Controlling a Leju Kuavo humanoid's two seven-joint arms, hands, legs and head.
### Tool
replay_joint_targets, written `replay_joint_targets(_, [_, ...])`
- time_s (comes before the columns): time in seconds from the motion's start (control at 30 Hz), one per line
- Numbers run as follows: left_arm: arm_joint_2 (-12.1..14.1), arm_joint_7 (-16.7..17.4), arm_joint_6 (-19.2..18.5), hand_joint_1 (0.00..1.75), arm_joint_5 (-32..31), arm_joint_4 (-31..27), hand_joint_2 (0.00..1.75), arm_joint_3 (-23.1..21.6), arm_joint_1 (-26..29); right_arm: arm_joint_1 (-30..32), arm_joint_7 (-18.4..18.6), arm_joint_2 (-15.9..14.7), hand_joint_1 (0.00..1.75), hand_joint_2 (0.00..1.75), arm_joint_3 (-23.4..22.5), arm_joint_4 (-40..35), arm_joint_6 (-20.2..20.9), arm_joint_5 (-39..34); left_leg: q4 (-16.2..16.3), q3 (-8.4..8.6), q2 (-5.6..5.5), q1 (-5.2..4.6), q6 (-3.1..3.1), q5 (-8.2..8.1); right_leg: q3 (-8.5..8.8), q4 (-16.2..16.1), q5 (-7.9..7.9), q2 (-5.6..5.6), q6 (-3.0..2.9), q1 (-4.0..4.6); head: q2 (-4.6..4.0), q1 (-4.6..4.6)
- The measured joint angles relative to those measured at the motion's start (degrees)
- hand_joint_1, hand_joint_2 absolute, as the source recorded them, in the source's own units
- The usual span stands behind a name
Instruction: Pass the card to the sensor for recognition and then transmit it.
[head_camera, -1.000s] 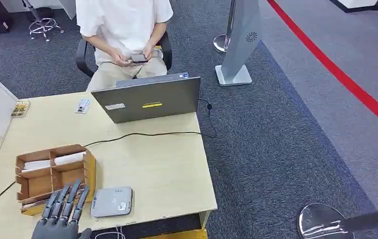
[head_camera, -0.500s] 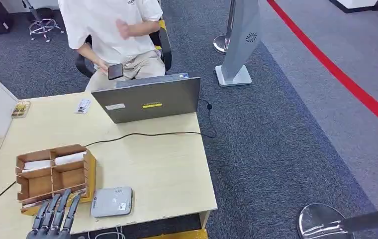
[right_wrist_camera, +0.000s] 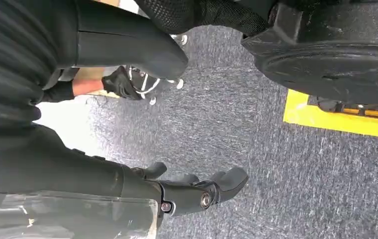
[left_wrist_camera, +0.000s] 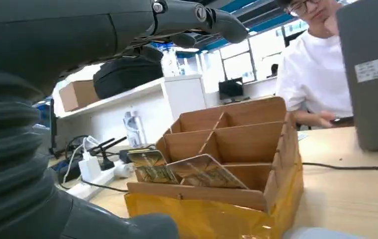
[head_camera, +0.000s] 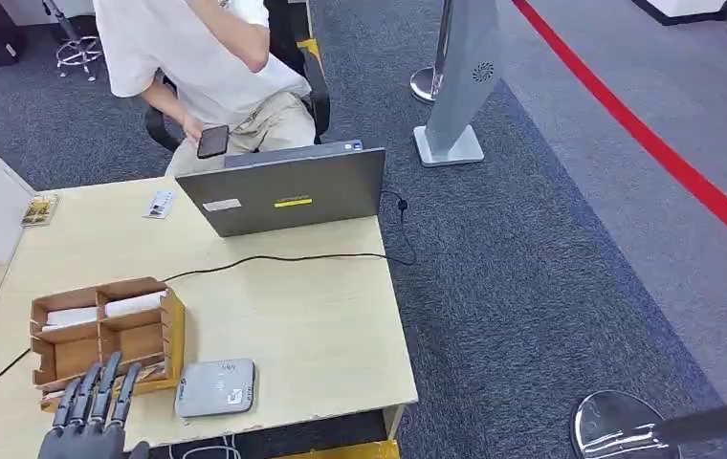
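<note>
1. At the lower left of the head view, the left hand (head_camera: 87, 421) hovers by the near edge of the wooden box (head_camera: 101, 335), fingers (head_camera: 103, 387) spread and holding nothing, probably lined up to reach in.
2. The cards (left_wrist_camera: 189, 172) lean in the box's near compartment, tilted, so an edge stands free for pinching.
3. Just right of the box lies the grey sensor (head_camera: 214, 387), flat on the counter (head_camera: 312, 325), near for scanning.
4. Further up, a cable (head_camera: 274, 258) and laptop (head_camera: 283, 196) sit close together; a person (head_camera: 197, 57) sits behind.
5. The right hand (right_wrist_camera: 197, 191) hangs over carpet, fingers extended, empty.
</note>
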Motion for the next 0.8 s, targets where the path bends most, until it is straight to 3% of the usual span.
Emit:
replay_joint_targets(0.17, [-3.11, -1.03, -0.09, 0.0, -0.2, 2.36, 1.75, 5.23, 0.52, 0.01, 0.0, 0.0, 0.0, 1.75, -0.13, 0.0, 0.61, 0.77, 0.0, -0.01, -0.01, 0.0, 0.0, 0.0, 0.01, 0.0, 0.0, -0.01, 0.0, 0.0, 0.0, 0.0])
replay_joint_targets(0.5, [-6.0, -3.28, 0.42, 0.0, 0.02, 5.49, 1.75, 9.21, 0.91, 0.03, -0.31, 0.0, 0.0, 1.75, -0.46, -0.02, 0.96, 1.18, 0.0, 0.03, -0.01, -0.01, 0.0, 0.0, 0.05, 0.0, 0.0, -0.01, 0.0, 0.0, 0.0, -0.02])
replay_joint_targets(0.8, [-10.82, -9.9, 7.62, 0.0, -1.59, 13.77, 1.75, 16.03, -0.14, 0.04, -1.35, 0.0, 0.0, 1.75, -0.96, -0.15, 2.01, 3.02, 0.0, 0.05, -0.01, 0.0, 0.0, 0.0, 0.05, 0.0, 0.0, -0.01, 0.0, 0.0, 0.0, 0.0])
